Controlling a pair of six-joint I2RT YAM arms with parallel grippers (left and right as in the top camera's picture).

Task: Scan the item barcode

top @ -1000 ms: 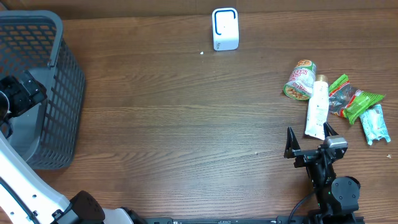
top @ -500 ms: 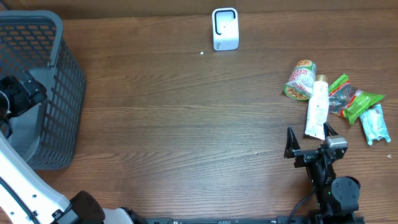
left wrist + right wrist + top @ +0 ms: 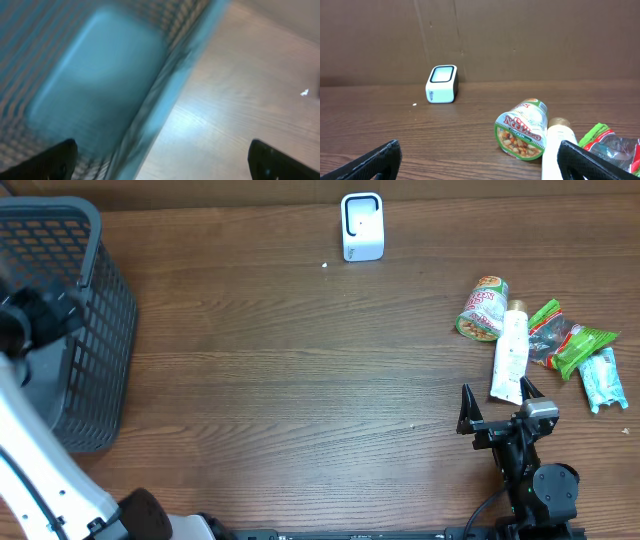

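The white barcode scanner stands at the table's far edge, also in the right wrist view. At the right lie the items: a noodle cup on its side, a white bottle, green snack packets and a pale blue packet. My right gripper rests open at the front edge, just short of the bottle and the cup, holding nothing. My left gripper hovers open and empty over the basket.
The dark mesh basket fills the table's left side; its rim shows blurred in the left wrist view, with bare wood to its right. A brown wall runs behind the scanner. A small white speck lies near the scanner.
My left gripper has shifted a little up and to the right above the basket, and its view is motion-blurred. The right arm and the items have not moved.
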